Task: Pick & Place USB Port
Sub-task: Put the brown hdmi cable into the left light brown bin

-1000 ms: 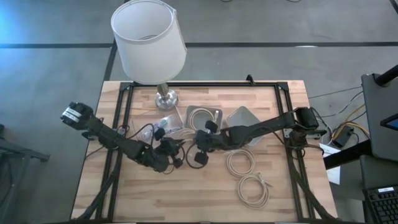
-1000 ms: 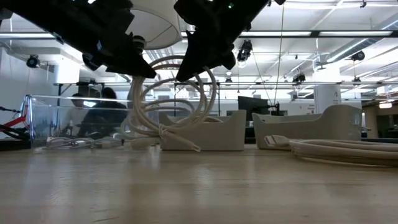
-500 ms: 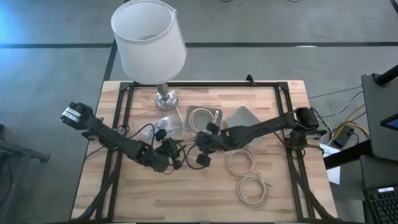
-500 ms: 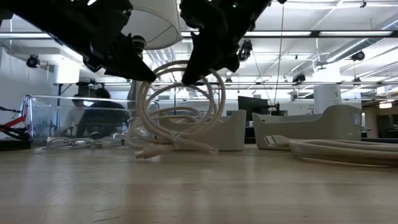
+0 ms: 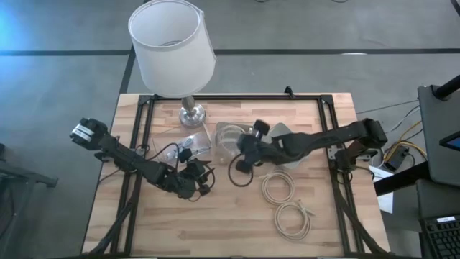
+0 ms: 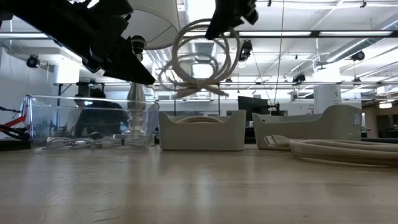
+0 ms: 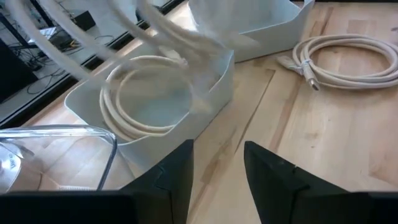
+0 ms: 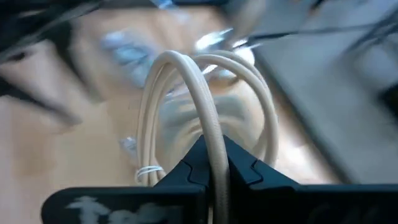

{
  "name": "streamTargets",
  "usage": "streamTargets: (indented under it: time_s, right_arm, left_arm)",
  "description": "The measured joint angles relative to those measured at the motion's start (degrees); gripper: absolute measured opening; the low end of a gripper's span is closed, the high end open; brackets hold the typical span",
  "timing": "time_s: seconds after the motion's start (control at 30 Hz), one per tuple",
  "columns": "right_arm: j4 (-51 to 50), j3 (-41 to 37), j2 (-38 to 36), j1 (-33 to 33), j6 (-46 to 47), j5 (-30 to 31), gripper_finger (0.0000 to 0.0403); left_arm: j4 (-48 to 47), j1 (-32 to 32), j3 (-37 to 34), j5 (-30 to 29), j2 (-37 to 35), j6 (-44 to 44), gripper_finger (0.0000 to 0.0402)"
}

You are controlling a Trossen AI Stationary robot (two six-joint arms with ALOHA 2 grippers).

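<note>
The right gripper (image 8: 211, 163) holds its fingers clenched on the coiled cable (image 6: 200, 59), high above the tray (image 5: 231, 137), so it should lower the coil straight into that tray before releasing, while the left gripper (image 7: 214, 165), fingers released, waits beside.

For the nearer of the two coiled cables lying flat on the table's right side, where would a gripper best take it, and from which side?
Judging by its pose, take the nearer coiled cable from straight above, fingers straddling one stretch of the bundled loop. It lies flat on the wooden table, so its open centre leaves room for one finger inside the ring. Avoid the connector end. The right gripper is now shut on another cable coil.
</note>
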Motion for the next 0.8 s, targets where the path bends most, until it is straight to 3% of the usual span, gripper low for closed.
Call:
streamTargets:
  time_s: [0.1, 0.23, 0.43, 0.8]
  right_arm:
    - [0.08, 0.02, -1.00, -2.15, -1.10, 4.33, 0.0013]
    - [0.24, -0.08, 0.35, -5.42, 0.61, 4.55, 0.0013]
    - [0.20, -0.50, 7.24, -8.46, 1.51, -2.33, 0.0013]
    - [0.31, -0.50, 13.46, -9.35, 4.77, -2.76, 0.0013]
  left_arm:
    - [-0.01, 0.00, 0.00, 0.00, 0.00, -0.04, 0.0145]
    - [0.01, 0.00, -0.01, 0.00, 0.00, -0.04, 0.0145]
    - [-0.08, 0.00, -0.04, 0.00, 0.00, -0.04, 0.0145]
    - [-2.28, 0.00, -0.13, 0.00, 0.00, -0.74, 0.0145]
